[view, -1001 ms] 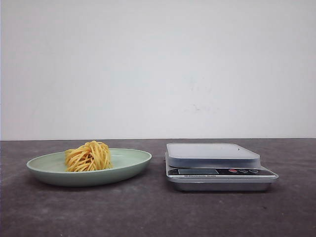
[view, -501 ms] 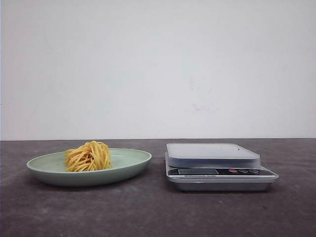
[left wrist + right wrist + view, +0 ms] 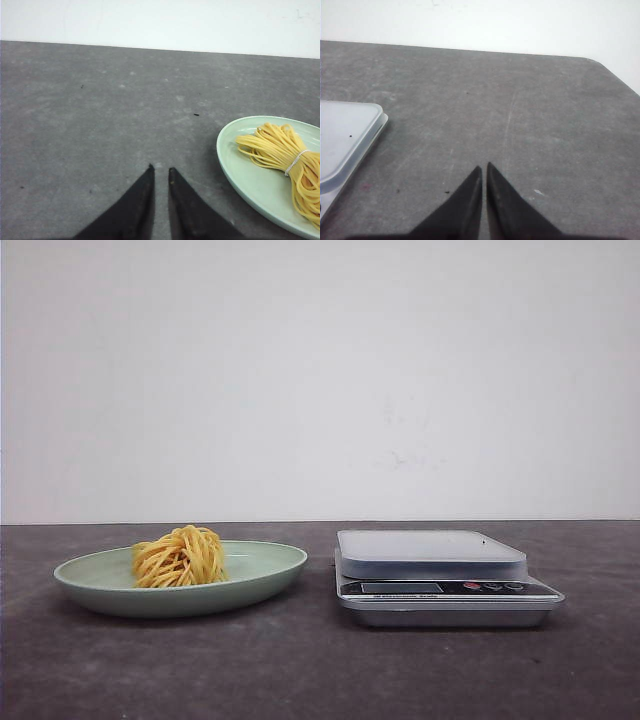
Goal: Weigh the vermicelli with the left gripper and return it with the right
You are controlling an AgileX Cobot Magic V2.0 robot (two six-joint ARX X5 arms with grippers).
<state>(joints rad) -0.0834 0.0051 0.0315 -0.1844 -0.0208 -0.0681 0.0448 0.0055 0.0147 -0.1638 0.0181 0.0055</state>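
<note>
You were at the very start: nothing had been lifted yet. The vermicelli (image 3: 180,556) lay as a tied bundle on the pale green plate (image 3: 270,565), around the middle of the plate, and the scale (image 3: 440,575) stood just beside the plate on the right with its tray bare.

Your left pincer (image 3: 160,172) hung low over the bare surface (image 3: 100,110), beside the plate, its fingers nearly together with only a thin gap and nothing between them. Your right pincer (image 3: 484,169) was likewise pressed almost closed and held nothing, near the corner of the scale's tray (image 3: 345,135).

The next move, as I judged it, called for 1 thing first: spreading the left pincer, swinging it across over the plate rim and coming down on the bundle, perhaps near the white band (image 3: 295,162) where the strands gather. The raised rim stood between the pincer and the noodles, so you would have needed to clear it. Loose strands could have slipped or trailed. Otherwise nothing blocked the path from plate to scale.
</note>
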